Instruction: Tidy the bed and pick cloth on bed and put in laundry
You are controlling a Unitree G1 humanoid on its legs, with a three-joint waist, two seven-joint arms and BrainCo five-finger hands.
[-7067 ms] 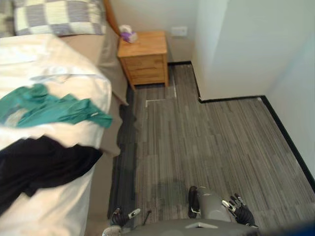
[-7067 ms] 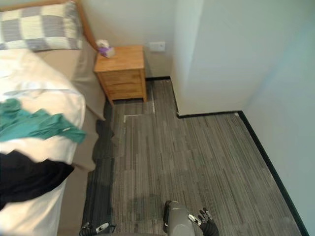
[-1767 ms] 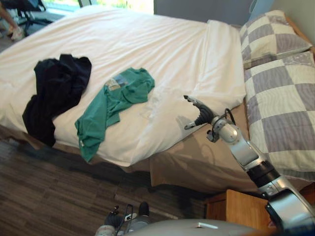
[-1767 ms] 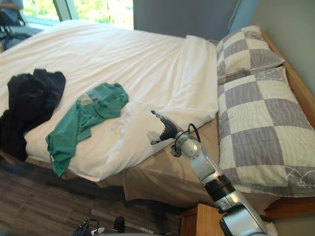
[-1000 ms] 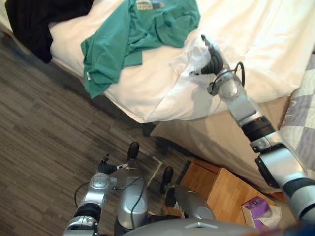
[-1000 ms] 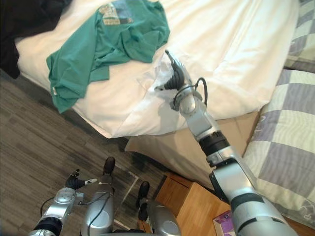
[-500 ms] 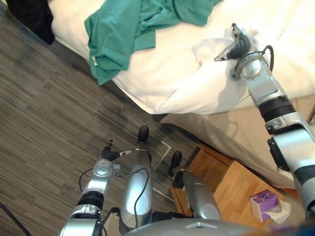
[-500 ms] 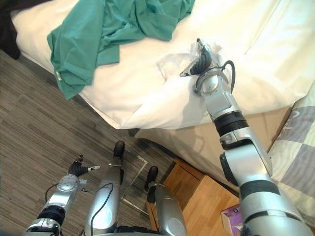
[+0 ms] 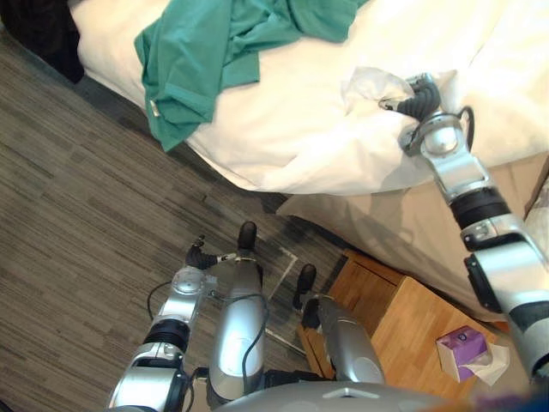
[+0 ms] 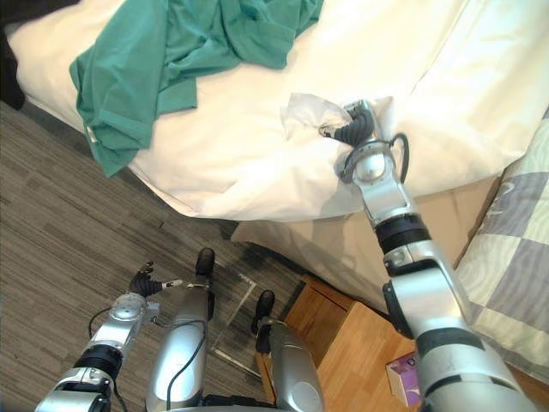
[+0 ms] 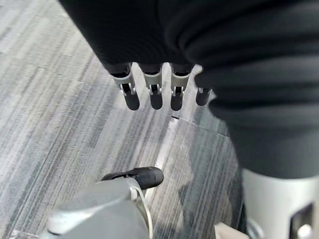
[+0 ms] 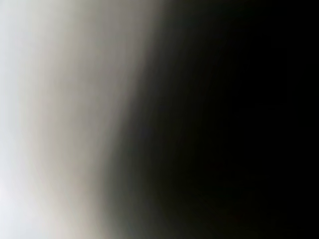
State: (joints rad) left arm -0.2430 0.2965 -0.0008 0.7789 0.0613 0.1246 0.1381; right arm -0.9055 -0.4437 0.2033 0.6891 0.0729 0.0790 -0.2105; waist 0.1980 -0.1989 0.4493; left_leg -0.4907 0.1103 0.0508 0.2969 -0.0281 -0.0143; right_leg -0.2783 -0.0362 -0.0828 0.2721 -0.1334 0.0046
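The bed [image 9: 390, 236] lay ahead of me and to my right. Its white duvet [image 9: 292, 129] ran right out to the near edge, above the grey striped floor [image 9: 77, 215]. The green cloth [image 9: 214, 43] was on the duvet. Its long axis ran from the middle of the bed down toward that edge, and its lower end drooped over the side toward the floor. A dark cloth [image 9: 39, 30] sat beyond it, further to my left at the corner of the bed. My right hand [image 9: 419, 96] was on the duvet to the right of the green cloth, near it but not touching, with bare white cover between the two. Its fingers were curled into a bunched-up peak of the duvet, so it held bedding and not the garment. Its own wrist view gave me nothing to confirm the grip. My left hand [image 9: 199, 255] hung low over the floor, well apart from the bed. Its fingers [image 11: 152, 92] were straight and loose, and it held nothing. I judged the right hand much the nearer of the two. To reach the green cloth it would have to let go of the duvet and move left across the cover, meeting the cloth's upper bulk side-on. The hanging end was the part nearest my left hand.
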